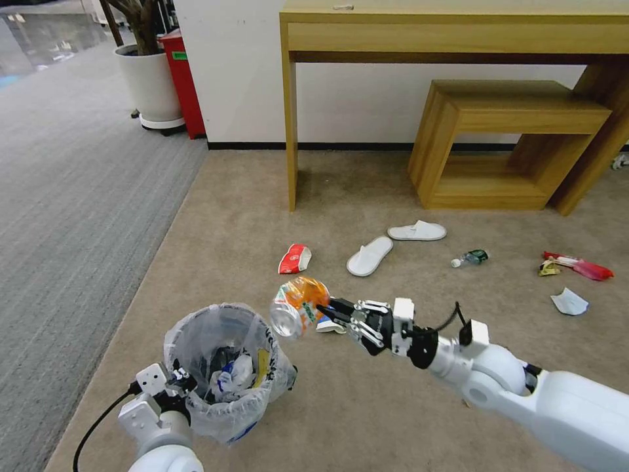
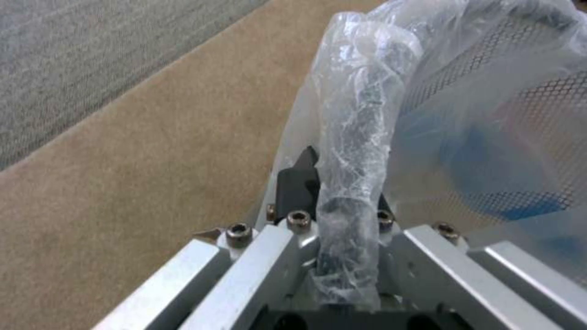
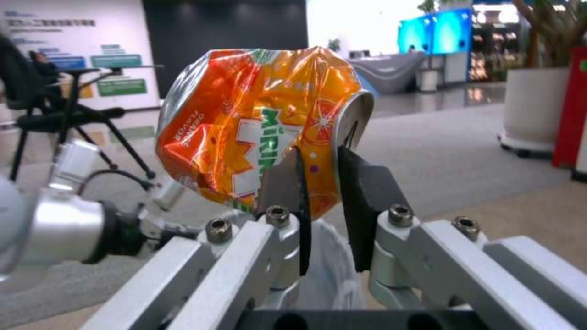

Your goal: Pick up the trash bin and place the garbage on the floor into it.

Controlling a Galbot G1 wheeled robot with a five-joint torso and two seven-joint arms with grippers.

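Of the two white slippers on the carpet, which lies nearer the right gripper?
The white slipper angled beside the crushed red-white paper cup; the other white slipper lies farther from the right gripper, toward the wooden bench.

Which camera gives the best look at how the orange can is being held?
The right wrist view: the right tool pinches the crushed orange can by its rim, up close. The head view shows the orange can small, beside the trash bin.

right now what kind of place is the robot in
Probably an office or lobby-like indoor space: carpet floor, a wooden desk against the wall, a large potted plant, and wall screens in the hall behind.
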